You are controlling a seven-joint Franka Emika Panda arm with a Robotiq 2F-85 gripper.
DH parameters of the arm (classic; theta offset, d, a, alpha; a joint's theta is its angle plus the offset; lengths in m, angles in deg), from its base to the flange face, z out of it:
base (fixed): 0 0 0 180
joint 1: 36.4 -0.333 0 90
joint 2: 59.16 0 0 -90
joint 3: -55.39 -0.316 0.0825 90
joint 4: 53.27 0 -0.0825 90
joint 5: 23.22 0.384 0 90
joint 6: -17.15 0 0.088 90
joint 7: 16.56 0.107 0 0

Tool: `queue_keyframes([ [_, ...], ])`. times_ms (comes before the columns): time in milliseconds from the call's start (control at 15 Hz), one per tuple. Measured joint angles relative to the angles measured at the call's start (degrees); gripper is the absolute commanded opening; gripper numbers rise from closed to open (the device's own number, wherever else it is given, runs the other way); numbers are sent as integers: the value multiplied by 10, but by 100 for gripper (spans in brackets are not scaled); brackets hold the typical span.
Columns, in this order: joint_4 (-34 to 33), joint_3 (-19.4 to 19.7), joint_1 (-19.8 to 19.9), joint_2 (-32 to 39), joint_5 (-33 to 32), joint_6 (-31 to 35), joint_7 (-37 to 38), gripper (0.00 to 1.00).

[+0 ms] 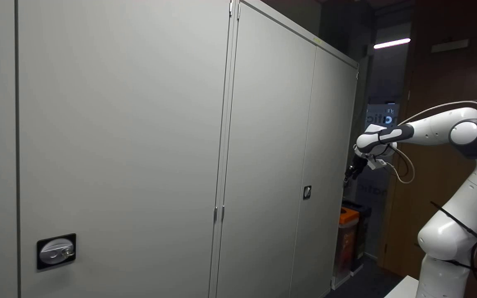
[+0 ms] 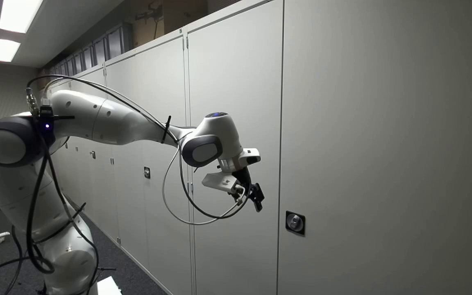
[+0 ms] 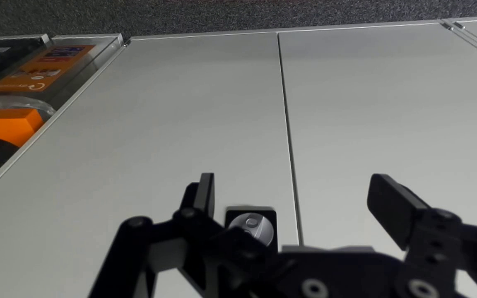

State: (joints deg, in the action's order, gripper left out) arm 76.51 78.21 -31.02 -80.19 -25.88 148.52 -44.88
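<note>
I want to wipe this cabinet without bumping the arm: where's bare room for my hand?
In an exterior view, the door is bare right of the seam, above the lock. Left of the seam it's crowded: wrist, cables and open jaws hang there.

Latch (image 3: 260, 227) on door (image 3: 199, 120), bin (image 1: 346, 244) beside cabinet (image 1: 278, 136).

Row of tall light-grey metal cabinets (image 2: 160, 78), dark-grey speckled carpet (image 3: 238, 10), 2 bright rectangular white ceiling lights (image 2: 19, 14), grey far wall (image 2: 2, 94), pale-lettered dark glass pane (image 1: 381, 89), brown wooden panel (image 1: 402, 231) beside it
</note>
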Motion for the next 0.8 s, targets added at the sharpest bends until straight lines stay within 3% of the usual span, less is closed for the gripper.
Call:
queue_keyframes([
  [800, 0, 0, 10, 15, 15, 4, 2, 100],
])
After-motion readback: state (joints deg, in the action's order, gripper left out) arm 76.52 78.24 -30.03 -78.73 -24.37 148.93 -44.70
